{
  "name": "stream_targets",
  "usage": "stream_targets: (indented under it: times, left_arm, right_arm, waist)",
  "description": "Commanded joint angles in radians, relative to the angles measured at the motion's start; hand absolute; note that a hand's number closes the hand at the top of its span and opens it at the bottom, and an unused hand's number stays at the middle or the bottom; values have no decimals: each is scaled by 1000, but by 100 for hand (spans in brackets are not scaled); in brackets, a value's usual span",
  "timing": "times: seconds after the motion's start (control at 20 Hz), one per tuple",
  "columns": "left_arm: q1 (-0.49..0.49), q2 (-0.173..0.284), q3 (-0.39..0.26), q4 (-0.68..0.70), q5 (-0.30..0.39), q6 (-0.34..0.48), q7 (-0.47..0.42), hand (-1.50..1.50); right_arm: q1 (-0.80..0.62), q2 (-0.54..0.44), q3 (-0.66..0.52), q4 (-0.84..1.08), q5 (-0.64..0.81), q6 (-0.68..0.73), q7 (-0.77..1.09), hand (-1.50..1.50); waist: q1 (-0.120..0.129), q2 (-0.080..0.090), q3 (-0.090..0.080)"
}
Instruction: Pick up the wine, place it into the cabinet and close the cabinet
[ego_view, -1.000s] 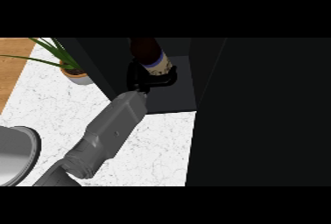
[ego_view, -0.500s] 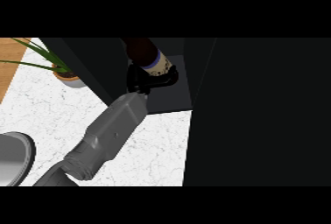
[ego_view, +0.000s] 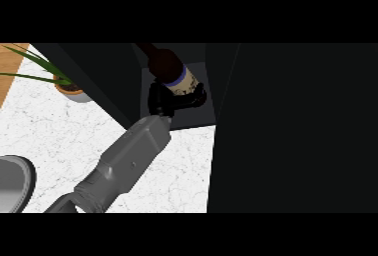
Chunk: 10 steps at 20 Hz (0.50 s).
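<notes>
wine (ego_view: 168, 70) sits inside the dark cabinet (ego_view: 295, 125), tilted, its pale label with a blue band showing no writing that can be read; the one hand (ego_view: 171, 100) in view has its black fingers curled round the bottle's base. since half a second ago the view has shifted, so the potted plant (ego_view: 70, 87) sits further left; a grey round object (ego_view: 13, 182) lies at the counter's (ego_view: 59, 135) left edge.

One head view looks steeply down, close over the white surface (ego_view: 66, 130), facing the dark cabinet (ego_view: 295, 125) at far right.
</notes>
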Motion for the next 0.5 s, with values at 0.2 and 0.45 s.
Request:
stream_targets:
  times: [0.2, 0.45]
  left_arm:
    - [-37, -1, -15, -42, 130, 84, -34, -150]
    - [-30, -1, -57, -50, 178, 84, -77, -150]
  right_arm:
    - [-8, -7, 0, -11, -9, 1, 18, -150]
    - [-6, -3, 3, -5, 1, -5, 18, -150]
  waist:
    - [-12, 1, 0]
    - [-3, 1, 0]
